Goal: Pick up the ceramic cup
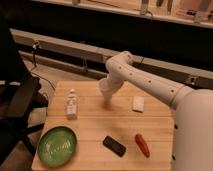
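My gripper (107, 98) is raised over the table (95, 125), near the middle of the far half, a bit closer to the far edge than the near one. I cannot tell if it is open or closed. It is pale, and whatever is under it is pale too.

I cannot pick out the ceramic cup by itself. I think it sits right at my gripper, hidden by it, because my arm (150, 85) bends down to that spot and no cup shows anywhere else on the table. I think my arm comes from above so that I do not bump the other things.

The small white bottle (72, 105) stands upright toward the left edge, well apart from my gripper. It has a label, but I cannot read it. The flat white block (138, 104) lies toward the right edge. The green plate (57, 146) sits in the near left corner. A flat black thing (114, 145) and a red-orange thing (142, 144) lie by the near edge. I see no words anywhere that I can read.
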Robot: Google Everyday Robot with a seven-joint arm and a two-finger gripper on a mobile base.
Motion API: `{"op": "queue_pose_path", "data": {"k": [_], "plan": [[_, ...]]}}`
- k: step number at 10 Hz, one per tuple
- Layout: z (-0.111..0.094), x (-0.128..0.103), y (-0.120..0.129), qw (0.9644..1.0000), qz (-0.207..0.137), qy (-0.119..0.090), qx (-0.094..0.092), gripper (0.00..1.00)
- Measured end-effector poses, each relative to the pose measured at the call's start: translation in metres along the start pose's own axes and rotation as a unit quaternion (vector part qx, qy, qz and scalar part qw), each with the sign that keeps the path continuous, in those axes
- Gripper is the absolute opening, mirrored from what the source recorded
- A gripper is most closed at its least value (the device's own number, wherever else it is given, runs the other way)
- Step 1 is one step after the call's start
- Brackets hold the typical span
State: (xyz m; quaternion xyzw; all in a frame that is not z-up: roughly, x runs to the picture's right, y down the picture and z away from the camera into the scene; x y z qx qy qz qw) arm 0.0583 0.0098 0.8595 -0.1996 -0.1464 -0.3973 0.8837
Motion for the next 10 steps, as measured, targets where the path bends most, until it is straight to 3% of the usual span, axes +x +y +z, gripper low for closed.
{"op": "queue_pose_path", "data": {"k": [4, 10], "plan": [[-0.025, 0.006, -0.009, 1.0, -0.002, 0.003, 0.005, 0.05], [-0.035, 0.011, -0.015, 1.0, -0.004, 0.003, 0.006, 0.05]]}}
